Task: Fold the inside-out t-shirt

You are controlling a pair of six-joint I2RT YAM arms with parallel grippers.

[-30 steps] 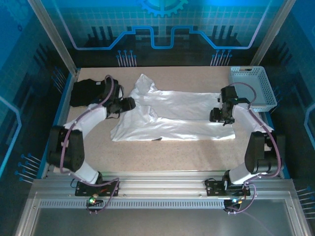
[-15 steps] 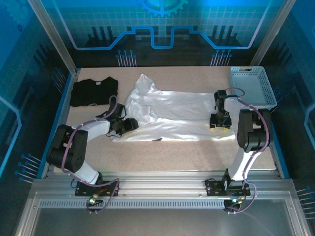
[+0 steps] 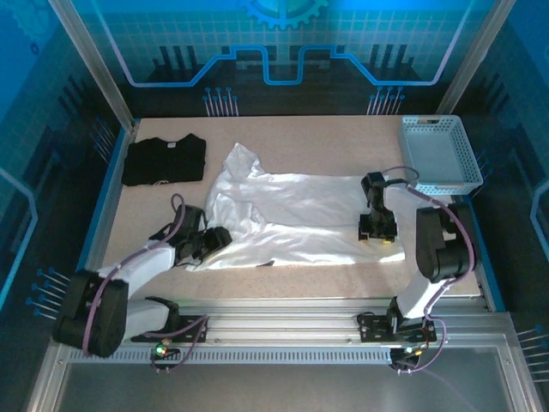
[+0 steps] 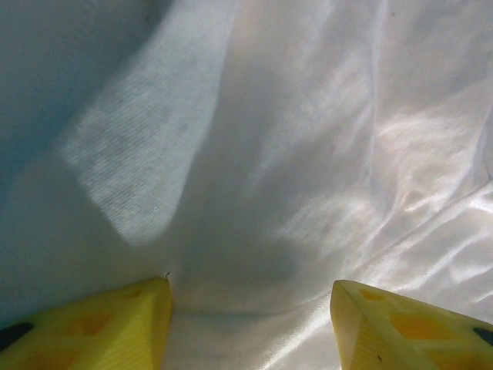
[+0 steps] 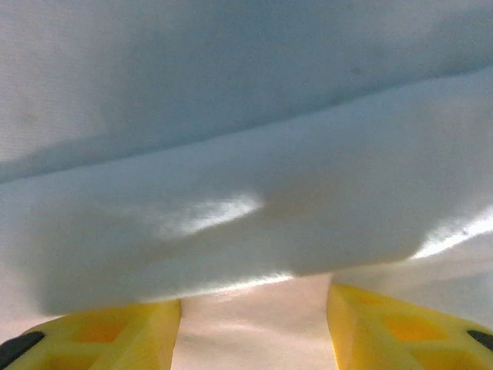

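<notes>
Left end effector sits low at the inside-out t-shirt's left end, fingers apart. Right end effector is at its right end, likewise spread.

Right hand: two yellow fingers sat at the near edge, one left, one right, well apart, with nothing pinched between them. White cloth of the inside-out t-shirt covered everything beyond. A thick fold ran left to right, its near edge just past the fingertips. Paler cloth showed in the gap. Glare patches lay at centre and right.
</notes>
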